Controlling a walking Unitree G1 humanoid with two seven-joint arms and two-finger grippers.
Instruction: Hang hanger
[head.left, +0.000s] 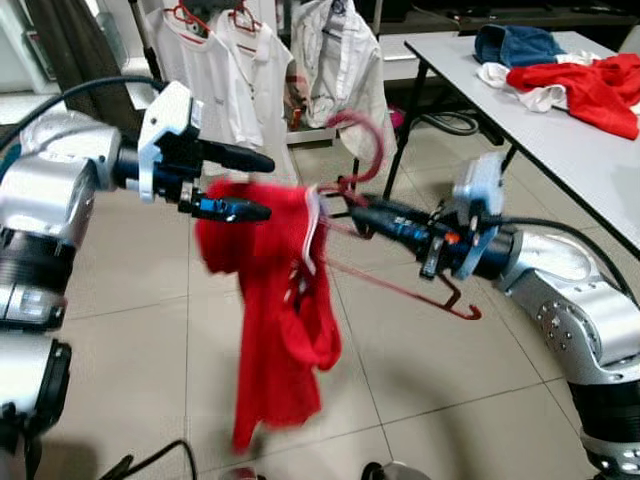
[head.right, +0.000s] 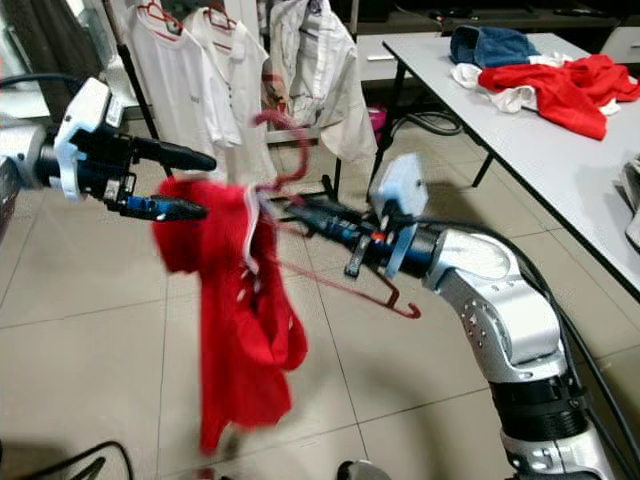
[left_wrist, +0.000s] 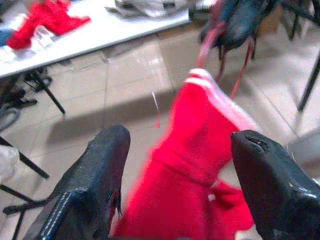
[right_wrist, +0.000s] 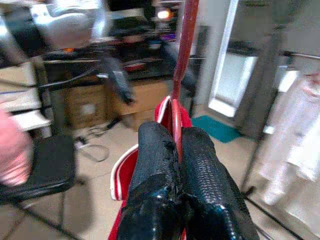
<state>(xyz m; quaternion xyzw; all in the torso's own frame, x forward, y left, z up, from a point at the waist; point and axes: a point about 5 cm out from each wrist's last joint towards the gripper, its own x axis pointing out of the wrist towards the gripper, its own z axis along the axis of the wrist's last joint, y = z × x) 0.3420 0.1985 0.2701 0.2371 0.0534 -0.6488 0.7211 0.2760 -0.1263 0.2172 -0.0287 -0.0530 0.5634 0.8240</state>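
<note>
One red hanger, pinched by the right gripper, slants hook-up, bar running down past its wrist; one red shirt drapes beside the wide-open, empty left gripper

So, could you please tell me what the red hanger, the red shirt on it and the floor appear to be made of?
The red hanger looks like thin moulded plastic, smooth and slightly glossy, though coated wire is possible. The red shirt is soft knit fabric, matt, drooping in loose folds, with white trim at the collar. The floor looks like large glazed beige tiles, with grout lines and a faint sheen. The right gripper clamps the hanger.
</note>
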